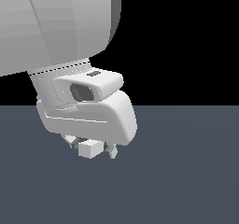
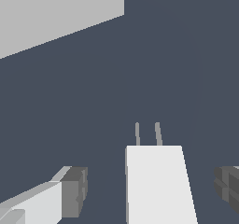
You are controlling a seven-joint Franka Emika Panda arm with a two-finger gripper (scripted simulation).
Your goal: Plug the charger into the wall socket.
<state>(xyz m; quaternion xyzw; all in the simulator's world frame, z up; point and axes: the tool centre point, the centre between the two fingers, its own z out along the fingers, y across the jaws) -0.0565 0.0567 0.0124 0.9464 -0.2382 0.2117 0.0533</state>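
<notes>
The charger [image 2: 158, 185] is a small off-white block with two thin grey prongs [image 2: 147, 134] sticking out of one end. It lies between the fingers of my gripper [image 2: 151, 190], with a gap on each side, so the gripper is open around it. In the exterior view the charger [image 1: 90, 149] sits just under the hand, between the two fingertips of the gripper [image 1: 92, 146]. The wall socket [image 2: 56, 13] shows in the wrist view as a flat light-grey panel, beyond the prongs and off to one side. Its centre dot is out of view. The exterior view does not show the socket.
The dark blue-grey floor [image 1: 186, 181] spreads around the hand. The large pale arm body [image 1: 60, 27] fills the exterior view's upper left and hides what is behind it.
</notes>
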